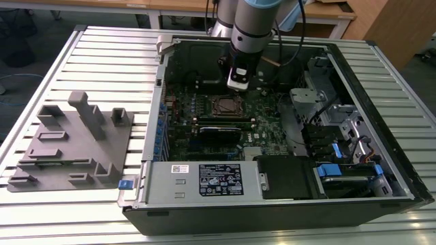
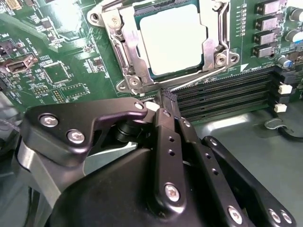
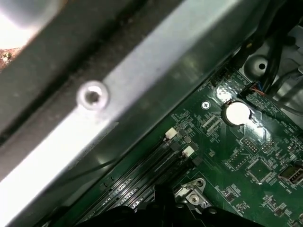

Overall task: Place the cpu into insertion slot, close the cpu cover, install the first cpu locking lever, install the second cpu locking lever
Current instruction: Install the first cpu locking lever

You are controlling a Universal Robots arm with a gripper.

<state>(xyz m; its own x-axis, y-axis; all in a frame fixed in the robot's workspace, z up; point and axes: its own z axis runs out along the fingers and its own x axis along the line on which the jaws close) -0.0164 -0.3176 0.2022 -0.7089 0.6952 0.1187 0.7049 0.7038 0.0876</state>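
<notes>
1. The flat square silver-grey cpu [image 2: 173, 40] sits in the square black insertion slot [image 1: 224, 105], framed by the thin silver metal cpu cover [image 2: 211, 45].
2. The black hand [image 2: 166, 98], fingers drawn together with nothing visibly gripped, hangs just beside the cover's edge.

Even overhead light brightens the ribbed worktop [image 1: 102, 56]; the case [image 1: 272, 217] interior sits dim, and glare whitens the cpu [image 2: 173, 40] top.
</notes>
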